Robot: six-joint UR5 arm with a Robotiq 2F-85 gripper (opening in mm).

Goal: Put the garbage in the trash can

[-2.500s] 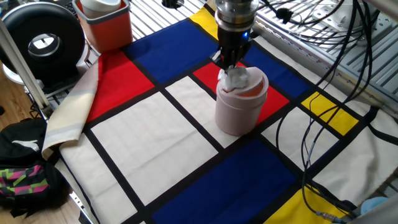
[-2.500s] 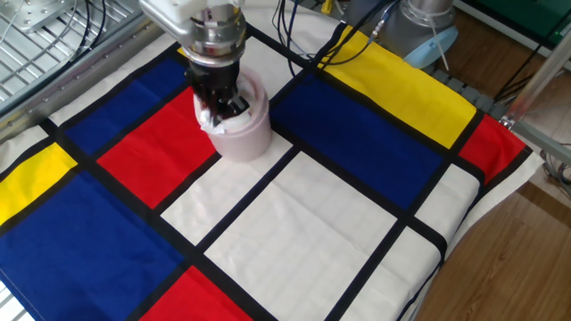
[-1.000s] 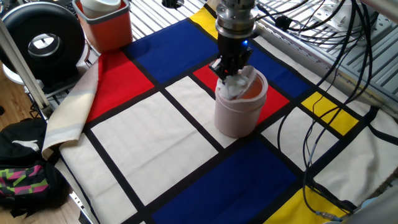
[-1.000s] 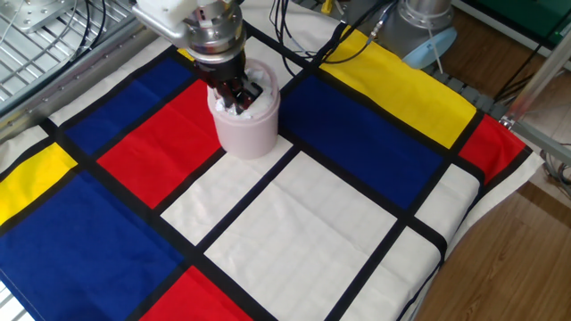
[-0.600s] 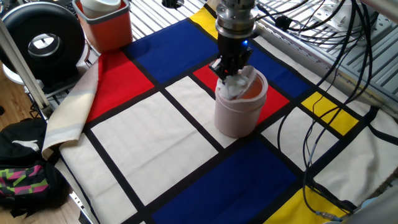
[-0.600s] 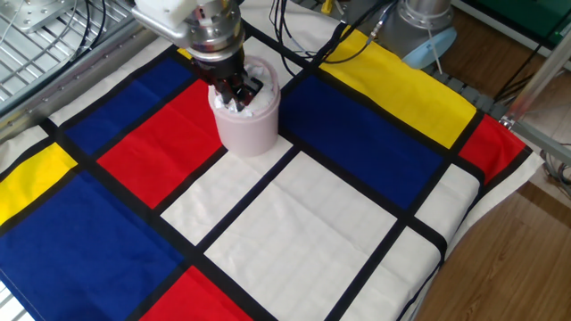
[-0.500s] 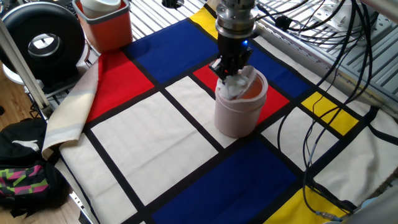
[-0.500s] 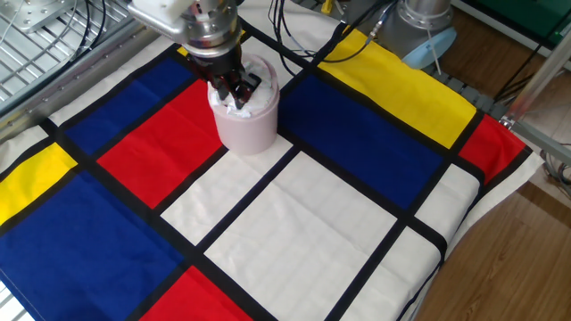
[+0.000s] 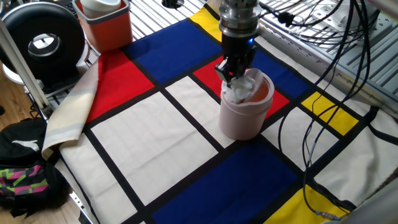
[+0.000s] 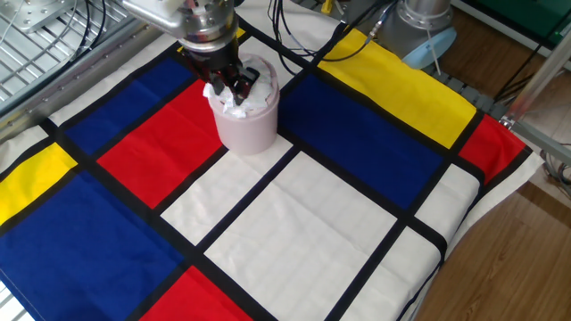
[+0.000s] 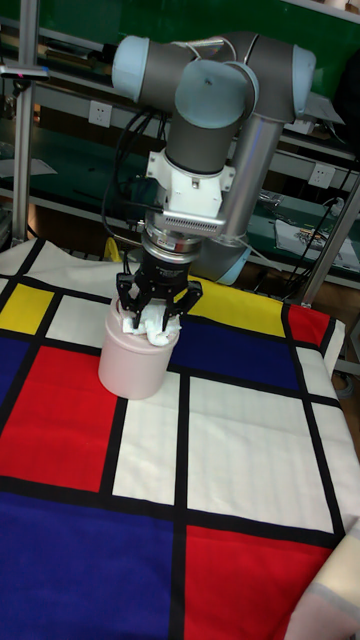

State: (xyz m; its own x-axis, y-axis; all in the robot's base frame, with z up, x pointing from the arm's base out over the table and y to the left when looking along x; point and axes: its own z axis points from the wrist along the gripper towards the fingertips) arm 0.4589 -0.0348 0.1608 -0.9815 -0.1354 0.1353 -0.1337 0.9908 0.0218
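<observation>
Garbage (image 9: 239,89) sits right at the mouth of the trash can (image 9: 245,113), and the gripper (image 9: 231,72) is directly over it, pointing straight down. From the tall fixed view the fingers (image 11: 180,299) look spread, framing the white wad (image 11: 150,322) on both sides; whether they're pinching it or have let go, I can't tell from where I stand. Wad pokes up above the rim of the can (image 10: 244,119), so it lies just below the fingertips, no sideways offset. Next move, I'd guess, is purely vertical: push down or lift clear.
</observation>
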